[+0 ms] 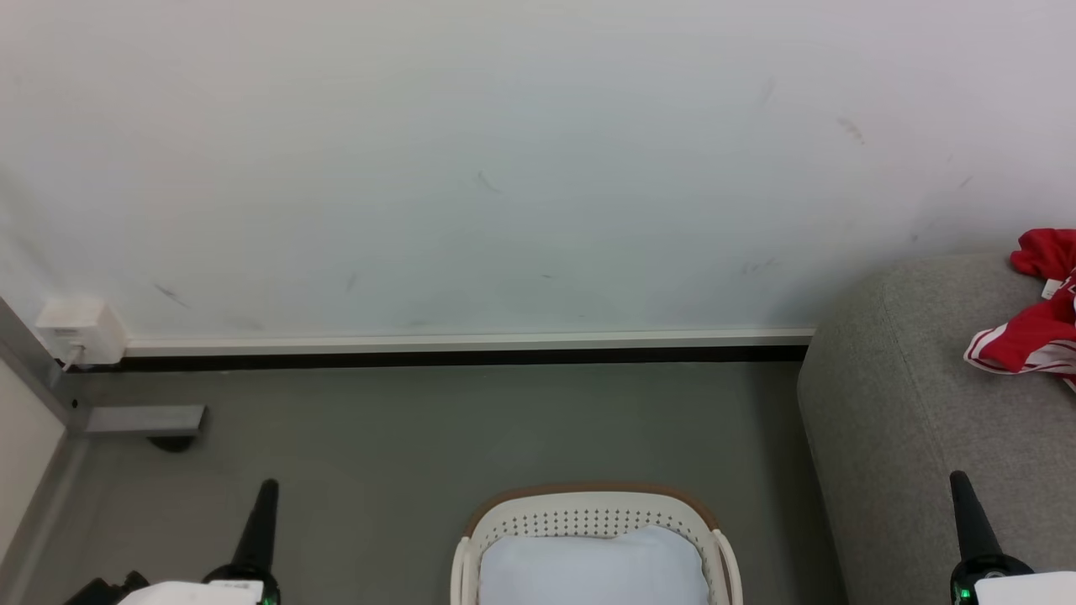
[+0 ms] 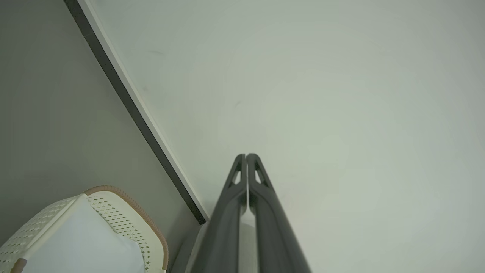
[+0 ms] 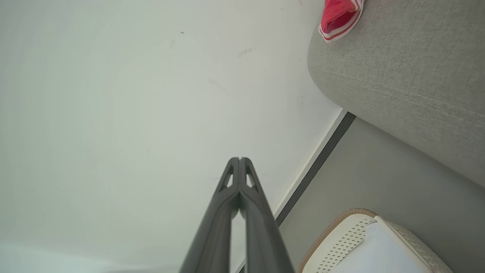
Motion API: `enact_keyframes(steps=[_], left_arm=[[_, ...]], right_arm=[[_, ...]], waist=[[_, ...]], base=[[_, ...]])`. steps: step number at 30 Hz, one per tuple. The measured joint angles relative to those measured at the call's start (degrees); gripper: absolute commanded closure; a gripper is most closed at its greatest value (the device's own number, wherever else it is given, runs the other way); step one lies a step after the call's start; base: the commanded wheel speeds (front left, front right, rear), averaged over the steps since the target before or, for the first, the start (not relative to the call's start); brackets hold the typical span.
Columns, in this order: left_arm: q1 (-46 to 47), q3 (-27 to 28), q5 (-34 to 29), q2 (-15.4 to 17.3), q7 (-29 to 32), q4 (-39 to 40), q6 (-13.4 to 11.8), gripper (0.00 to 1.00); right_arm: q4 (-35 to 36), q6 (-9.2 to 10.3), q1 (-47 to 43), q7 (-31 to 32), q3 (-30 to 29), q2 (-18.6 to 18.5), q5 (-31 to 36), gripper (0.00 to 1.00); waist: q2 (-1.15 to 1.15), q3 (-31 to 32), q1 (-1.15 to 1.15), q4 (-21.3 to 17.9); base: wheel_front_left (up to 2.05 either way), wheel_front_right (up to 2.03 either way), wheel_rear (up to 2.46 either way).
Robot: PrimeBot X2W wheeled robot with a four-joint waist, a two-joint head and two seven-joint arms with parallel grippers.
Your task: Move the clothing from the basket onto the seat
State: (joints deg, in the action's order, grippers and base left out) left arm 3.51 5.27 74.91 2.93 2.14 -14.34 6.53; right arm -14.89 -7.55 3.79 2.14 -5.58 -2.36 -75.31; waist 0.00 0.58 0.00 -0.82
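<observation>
The clothing (image 1: 1030, 328), red with white stripes and trim, lies bunched on top of the seat (image 1: 908, 403) at the far right edge of the head view, part of it cut off by the picture's border. In the right wrist view one red, white-edged fold (image 3: 339, 17) rests on the grey upholstery (image 3: 409, 76) near its rounded corner. The seat stands against the wall (image 1: 504, 168), its rounded side facing the basket (image 1: 593, 512), with a strip of grey floor (image 1: 420, 437) between them. The basket sits on the floor low in the middle of the head view, apart from the wall, its brown rim and perforated cream wall turned toward the camera; what shows inside it is the white liner (image 1: 593, 567), smooth and slightly domed. Both wrist views catch a corner of the basket (image 2: 125, 223) (image 3: 341, 235) with the liner (image 2: 75, 242) (image 3: 371, 250) in it. The left gripper (image 1: 267, 491) points up at the lower left, to the left of the basket and clear of it, its fingers pressed together with nothing between them (image 2: 246, 156). The right gripper (image 1: 960, 483) points up at the lower right in front of the seat's side, likewise clenched on nothing (image 3: 239, 160). A pale baseboard (image 1: 462, 343) with a dark strip under it runs along the foot of the wall, and a small white box (image 1: 80, 329) is fixed at its left end above a grey metal bracket (image 1: 143, 418).
</observation>
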Motion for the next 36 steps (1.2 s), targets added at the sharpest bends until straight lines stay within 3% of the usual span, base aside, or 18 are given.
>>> enact_keyframes(steps=[36], left_arm=[[2.42, 1.16, 15.86, -0.13, 4.04, 0.09, 0.76, 1.0]], right_arm=[[0.54, 0.0, 2.03, 4.03, -0.8, -0.25, -15.3, 1.0]], waist=[[0.0, -0.65, 0.0, 0.75]], base=[[0.0, 0.0, 0.0]])
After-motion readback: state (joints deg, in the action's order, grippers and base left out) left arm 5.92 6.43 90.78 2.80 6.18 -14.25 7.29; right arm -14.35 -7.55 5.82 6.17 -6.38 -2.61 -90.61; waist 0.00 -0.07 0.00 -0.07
